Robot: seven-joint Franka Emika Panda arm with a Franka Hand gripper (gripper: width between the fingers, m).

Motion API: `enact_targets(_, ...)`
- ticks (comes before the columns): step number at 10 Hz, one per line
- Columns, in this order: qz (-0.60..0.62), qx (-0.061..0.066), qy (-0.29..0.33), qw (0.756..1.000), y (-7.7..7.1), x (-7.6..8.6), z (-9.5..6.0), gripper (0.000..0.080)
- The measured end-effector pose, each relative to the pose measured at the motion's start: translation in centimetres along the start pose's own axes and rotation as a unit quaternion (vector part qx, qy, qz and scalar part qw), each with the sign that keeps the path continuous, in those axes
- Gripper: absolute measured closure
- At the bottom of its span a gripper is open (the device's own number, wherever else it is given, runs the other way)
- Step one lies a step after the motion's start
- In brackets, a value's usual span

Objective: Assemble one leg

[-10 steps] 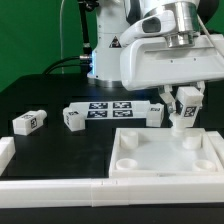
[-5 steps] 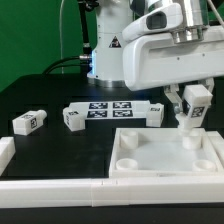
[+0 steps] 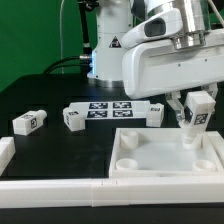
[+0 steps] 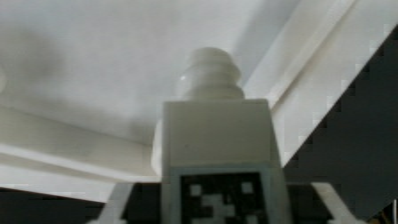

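Observation:
My gripper [image 3: 194,108] is shut on a leg [image 3: 191,124], a stubby white block with a black-and-white tag. It holds the leg slightly tilted, just above the far right corner of the large white tabletop [image 3: 160,158] with its round sockets. In the wrist view the leg [image 4: 215,130] fills the middle, its screw tip pointing at the tabletop's surface [image 4: 89,60], with my gripper [image 4: 222,205] clamped on its tagged end. Two more legs [image 3: 27,121] [image 3: 73,117] lie on the black table at the exterior view's left. A third leg [image 3: 151,110] lies by the marker board.
The marker board [image 3: 105,108] lies flat behind the tabletop. A white rail [image 3: 60,190] runs along the table's front edge, and a short white piece [image 3: 5,150] stands at the exterior view's left. The arm's white body [image 3: 160,60] hangs above the board.
My gripper has carried the leg toward the exterior view's right, from over the tabletop's far middle to its far right corner. The leg now tilts slightly.

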State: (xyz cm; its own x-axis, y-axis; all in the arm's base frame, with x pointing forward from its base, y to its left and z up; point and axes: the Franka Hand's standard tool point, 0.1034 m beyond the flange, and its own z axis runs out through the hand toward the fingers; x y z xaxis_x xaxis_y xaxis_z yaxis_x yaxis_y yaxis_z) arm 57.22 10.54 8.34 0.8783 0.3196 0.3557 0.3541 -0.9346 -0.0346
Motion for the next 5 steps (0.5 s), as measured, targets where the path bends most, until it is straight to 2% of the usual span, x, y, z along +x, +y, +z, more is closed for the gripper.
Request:
enact_targets(1,0.006,0.002,-0.002,1.0,-0.3,0.2,-0.1,0.0515)
enact_targets(2,0.027,0.009,-0.014,0.999,-1.6,1.0,-0.4,0.0515)
enact_targets(3,0.024,0.015,-0.02,0.999,-2.2,2.2,-0.4,0.0515)
enact_targets(4,0.017,0.019,-0.016,1.0,-2.0,3.5,0.3,0.0515)
enact_targets(5,-0.001,0.02,-0.013,1.0,-1.0,4.1,1.2,0.0515)
